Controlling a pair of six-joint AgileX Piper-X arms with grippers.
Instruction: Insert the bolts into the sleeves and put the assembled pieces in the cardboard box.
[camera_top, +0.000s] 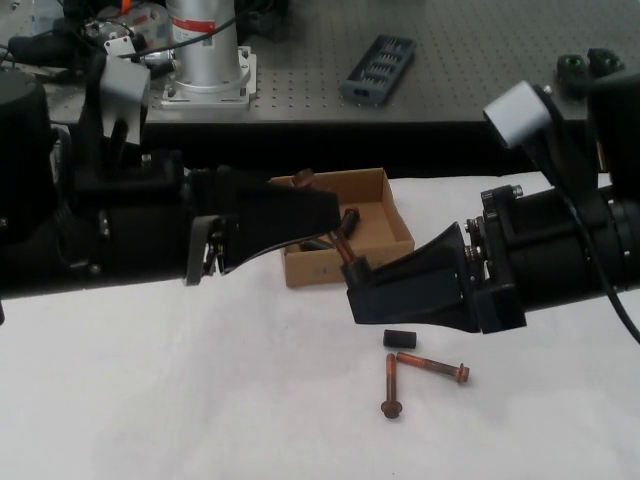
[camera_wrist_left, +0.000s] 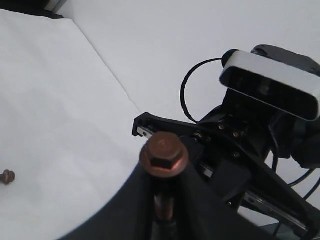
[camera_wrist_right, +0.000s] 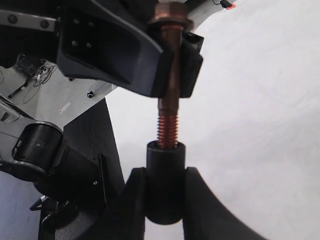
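My left gripper (camera_wrist_left: 164, 192) is shut on a copper bolt (camera_wrist_left: 164, 154) just below its hex head. My right gripper (camera_wrist_right: 165, 200) is shut on a black sleeve (camera_wrist_right: 165, 175). The bolt (camera_wrist_right: 169, 100) points its threaded tip into the sleeve's mouth, and the two grippers meet tip to tip. In the high view they meet over the cardboard box's (camera_top: 392, 215) front edge, the left gripper (camera_top: 335, 215) above the right gripper (camera_top: 358, 275). Two loose bolts (camera_top: 390, 385) (camera_top: 435, 367) and one loose sleeve (camera_top: 400, 338) lie on the white cloth in front.
The box holds a few pieces. Behind the cloth runs a grey perforated bench with a metal post (camera_top: 205, 45) and a dark rack (camera_top: 378, 66). A small bolt (camera_wrist_left: 7, 176) lies on the cloth.
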